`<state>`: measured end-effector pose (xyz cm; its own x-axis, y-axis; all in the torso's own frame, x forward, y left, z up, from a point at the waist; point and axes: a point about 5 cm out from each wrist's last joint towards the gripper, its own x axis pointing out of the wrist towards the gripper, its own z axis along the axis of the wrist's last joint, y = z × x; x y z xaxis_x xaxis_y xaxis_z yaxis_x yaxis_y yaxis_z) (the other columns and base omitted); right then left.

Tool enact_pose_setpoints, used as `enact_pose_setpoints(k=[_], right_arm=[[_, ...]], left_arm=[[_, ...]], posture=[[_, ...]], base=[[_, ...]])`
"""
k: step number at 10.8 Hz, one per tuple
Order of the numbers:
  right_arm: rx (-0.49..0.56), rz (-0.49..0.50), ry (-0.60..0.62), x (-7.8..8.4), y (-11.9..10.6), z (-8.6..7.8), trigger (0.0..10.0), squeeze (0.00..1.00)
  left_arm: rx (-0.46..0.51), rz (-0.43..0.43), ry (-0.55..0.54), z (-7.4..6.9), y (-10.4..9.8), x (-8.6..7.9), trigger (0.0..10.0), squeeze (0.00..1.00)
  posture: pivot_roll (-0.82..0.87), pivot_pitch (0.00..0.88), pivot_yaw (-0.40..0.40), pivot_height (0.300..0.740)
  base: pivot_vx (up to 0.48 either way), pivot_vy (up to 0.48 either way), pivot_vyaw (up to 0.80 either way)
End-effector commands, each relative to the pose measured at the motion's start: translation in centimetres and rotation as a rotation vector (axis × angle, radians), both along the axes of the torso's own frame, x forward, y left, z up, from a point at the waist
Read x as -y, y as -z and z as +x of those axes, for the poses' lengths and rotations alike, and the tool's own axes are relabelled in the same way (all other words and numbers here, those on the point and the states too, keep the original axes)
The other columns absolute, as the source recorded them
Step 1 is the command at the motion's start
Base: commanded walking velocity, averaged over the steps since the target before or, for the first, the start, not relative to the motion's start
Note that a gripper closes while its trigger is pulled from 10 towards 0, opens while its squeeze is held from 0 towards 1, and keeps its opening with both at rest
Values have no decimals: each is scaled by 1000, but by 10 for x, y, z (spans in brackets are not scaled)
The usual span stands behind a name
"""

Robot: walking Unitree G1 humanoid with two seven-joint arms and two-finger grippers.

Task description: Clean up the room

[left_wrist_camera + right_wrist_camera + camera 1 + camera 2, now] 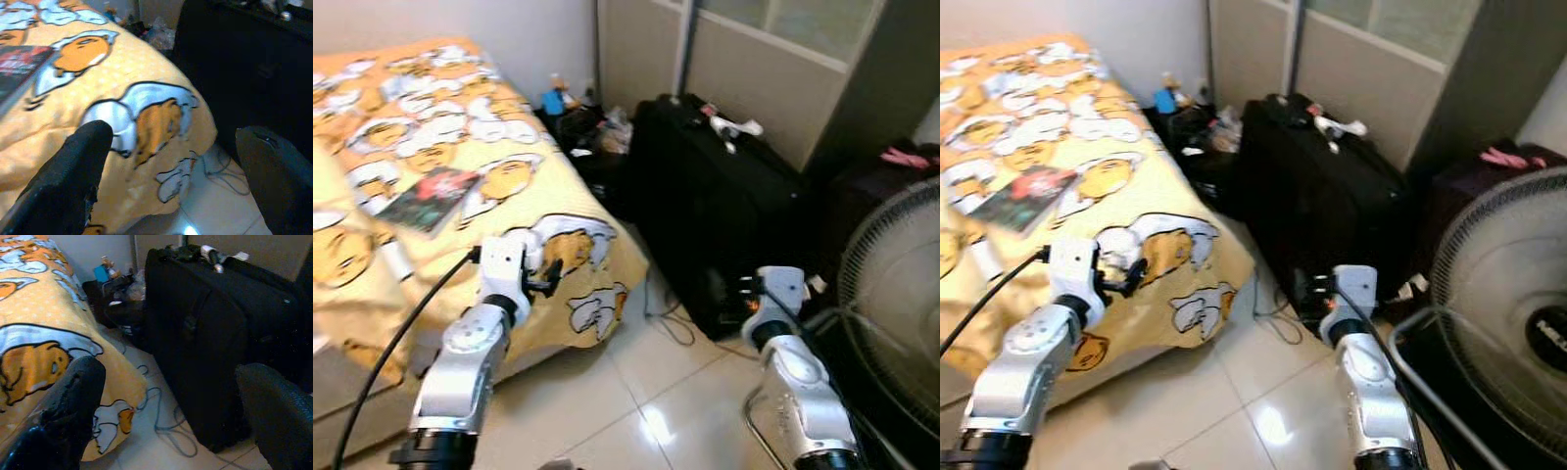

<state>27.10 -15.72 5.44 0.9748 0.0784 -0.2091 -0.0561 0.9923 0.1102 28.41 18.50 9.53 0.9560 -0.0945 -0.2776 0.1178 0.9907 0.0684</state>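
Bedroom corner, cluttered. Yellow cartoon-print bedspread over the bed — draped down at its foot corner onto pale floor tiles. Dark magazine flat on the bedspread, near the bed's side edge, well back from the foot corner. Beside the bed, black suitcase upright on the floor, with a small white item lying along its top edge. Loose cable trailing across the tiles between the foot of the bed and the suitcase. Heap of small clutter on the floor in the corner behind, a blue object among it, against the wall. Round fan grille at the right, just beside the right arm; pink item on dark furniture beyond.

Left end effector raised just over the foot corner of the bed, fingers spread wide apart, nothing between them. Right end effector low in front of the suitcase's lower edge, fingers likewise wide apart — empty, apart from suitcase and cable.
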Motion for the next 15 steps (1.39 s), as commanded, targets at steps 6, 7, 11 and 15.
enact_pose_setpoints(k=[6,7,11,15], right_arm=[[23,-22,-27,-5,-4,4,10000,1000],[42,-19,-30,-7,-5,5,10000,1000],[36,-21,5,-3,-6,8,10000,1000],[32,17,-35,-10,-6,9,10000,1000]], left_arm=[[16,19,10,4,-7,0,10000,0],[17,21,10,5,-7,-1,10000,0],[16,23,17,6,-8,0,10000,0],[16,24,23,8,-9,0,10000,0]], posture=[[-8,0,-17,740],[-8,0,-17,740],[-12,0,-10,740],[-11,0,-7,740]], base=[[0,279,0],[0,277,0],[0,277,0],[0,273,0]])
